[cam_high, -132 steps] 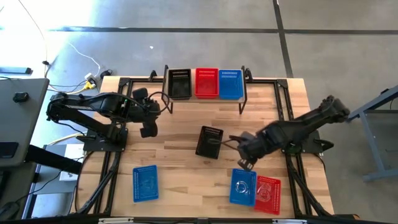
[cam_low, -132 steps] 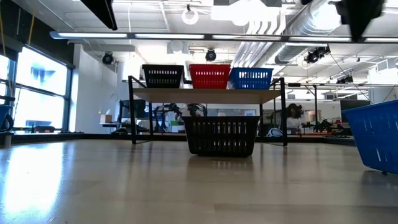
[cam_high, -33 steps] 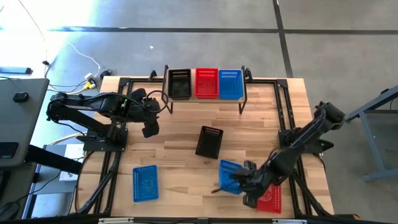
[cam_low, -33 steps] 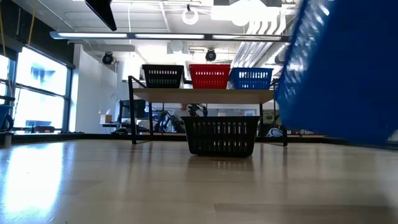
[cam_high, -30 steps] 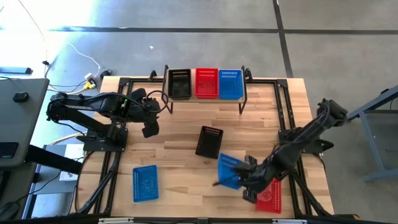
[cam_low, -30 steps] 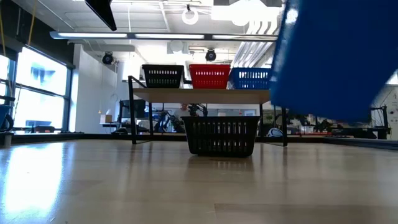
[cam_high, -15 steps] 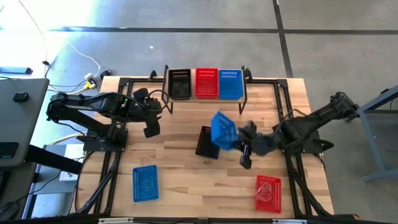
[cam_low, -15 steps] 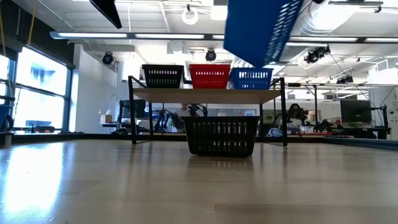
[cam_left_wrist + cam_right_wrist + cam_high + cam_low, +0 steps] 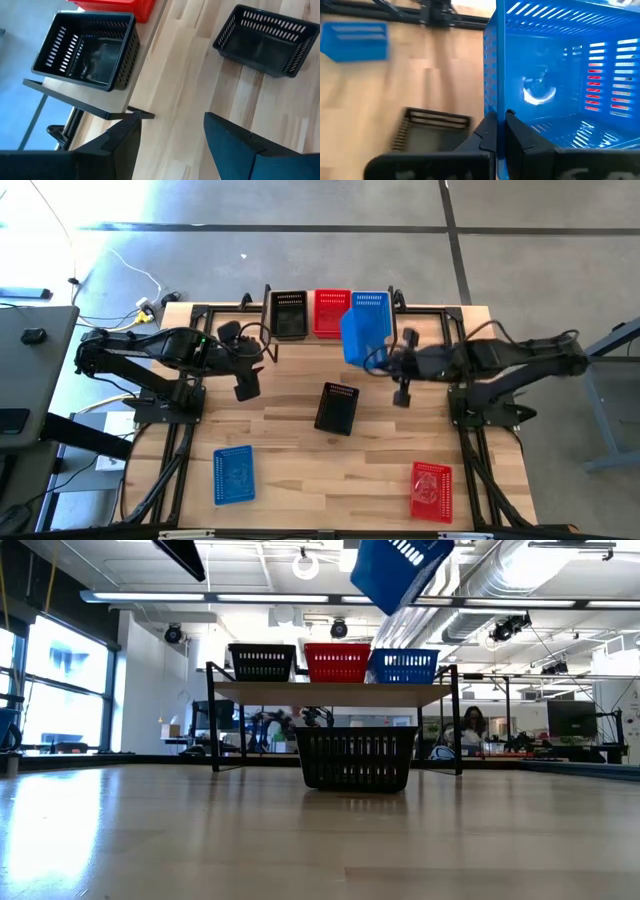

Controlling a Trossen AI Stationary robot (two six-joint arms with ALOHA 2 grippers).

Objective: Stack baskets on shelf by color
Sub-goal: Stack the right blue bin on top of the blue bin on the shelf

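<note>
The shelf [image 9: 330, 337] stands at the table's far edge with a black basket [image 9: 290, 314], a red basket [image 9: 331, 311] and a blue basket [image 9: 371, 302] side by side on its plank. My right gripper [image 9: 501, 125] is shut on a second blue basket [image 9: 360, 338], held in the air just in front of the shelf's right part; the low view shows it high up [image 9: 398, 568]. My left gripper [image 9: 170, 140] hovers open near the shelf's left end [image 9: 248, 383], touching nothing. My right gripper pinches one side wall of the blue basket [image 9: 492, 95] between its two fingers, one finger [image 9: 519, 134] inside the basket and the other outside. It comes at the wall from the table's right side. The basket is lifted clear and tilted.
A black basket [image 9: 337, 408] sits on the table's middle, in front of the shelf. A blue basket [image 9: 233, 474] lies near the front left and a red one [image 9: 431, 491] near the front right. Black frame rails run along both table sides.
My right gripper has carried the blue basket up from the table's near right toward the far edge, over the black basket, to just in front of the shelf's right part. Gripper and basket have turned on the way. The red basket stays in place.
</note>
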